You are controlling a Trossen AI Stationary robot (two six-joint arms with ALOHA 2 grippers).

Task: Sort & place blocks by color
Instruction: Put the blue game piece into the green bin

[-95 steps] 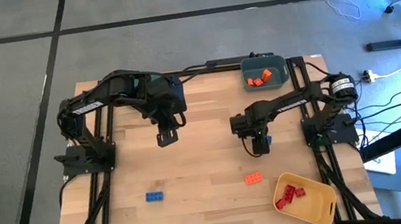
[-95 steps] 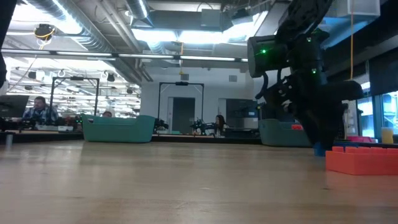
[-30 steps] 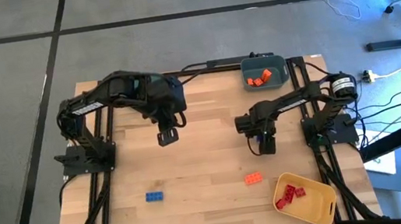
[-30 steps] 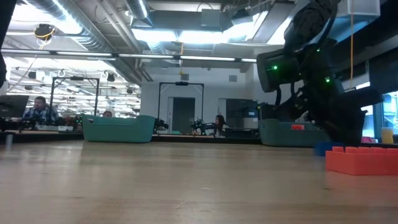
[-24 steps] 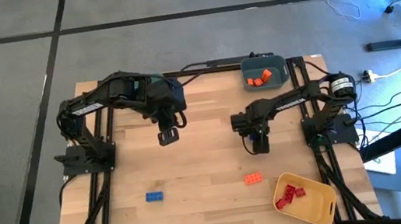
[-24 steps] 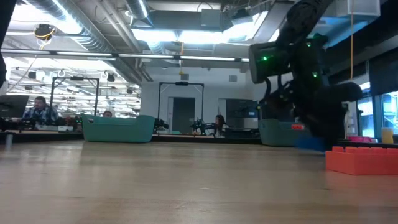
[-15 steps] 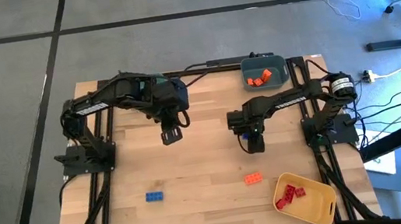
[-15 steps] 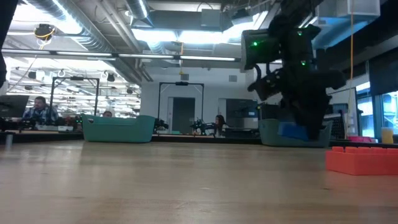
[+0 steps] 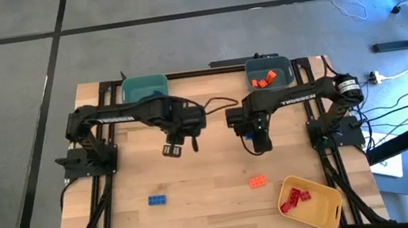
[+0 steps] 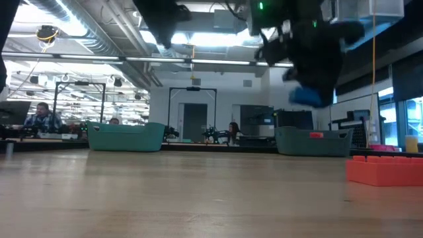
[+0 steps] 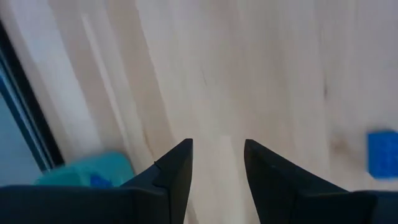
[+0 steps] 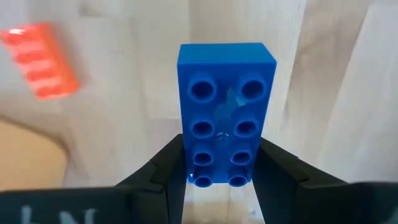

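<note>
mid table wide open; only a blue block [image 9: 157,200] and orange block [image 9: 257,181] near the front.

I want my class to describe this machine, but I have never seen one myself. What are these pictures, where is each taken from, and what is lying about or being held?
These are two robot arms at a wooden table. One picture looks straight down, one looks level across the tabletop, and two come from cameras on the arms' wrists. The right end effector grips a blue brick, lifted clear of the table. The left end effector is open and empty, over the middle. On the table lie another blue brick and an orange brick. A teal bin stands at the back, a grey-blue bin holds orange bricks, and a yellow bin holds red ones.
</note>
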